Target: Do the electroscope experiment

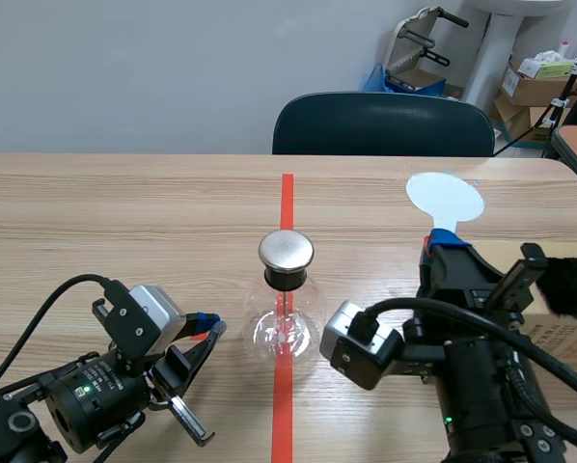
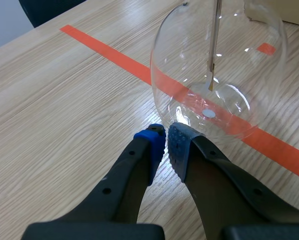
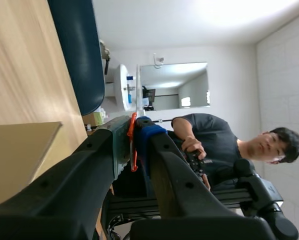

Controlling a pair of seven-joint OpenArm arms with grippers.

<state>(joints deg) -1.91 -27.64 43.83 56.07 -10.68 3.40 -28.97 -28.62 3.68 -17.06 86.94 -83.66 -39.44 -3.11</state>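
The electroscope [image 1: 287, 309] is flanked: left hand [image 2: 167, 144] clenched empty, right hand [image 1: 441, 241] grasping a white disc [image 1: 446, 198]. A chair [image 1: 383, 125] is set beyond the bench [image 1: 124, 212].

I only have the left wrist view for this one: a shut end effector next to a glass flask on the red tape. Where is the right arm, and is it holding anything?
Observer: The right end effector is raised to the right of the flask. It is shut on a pale disc that stands up above it.
Reviewer: My view cuts off the top of the flask. What's on it?
Observer: A round metal cap closes the neck.
Reviewer: Is anyone nearby?
Observer: Yes. The right wrist view shows a person beyond that end effector.
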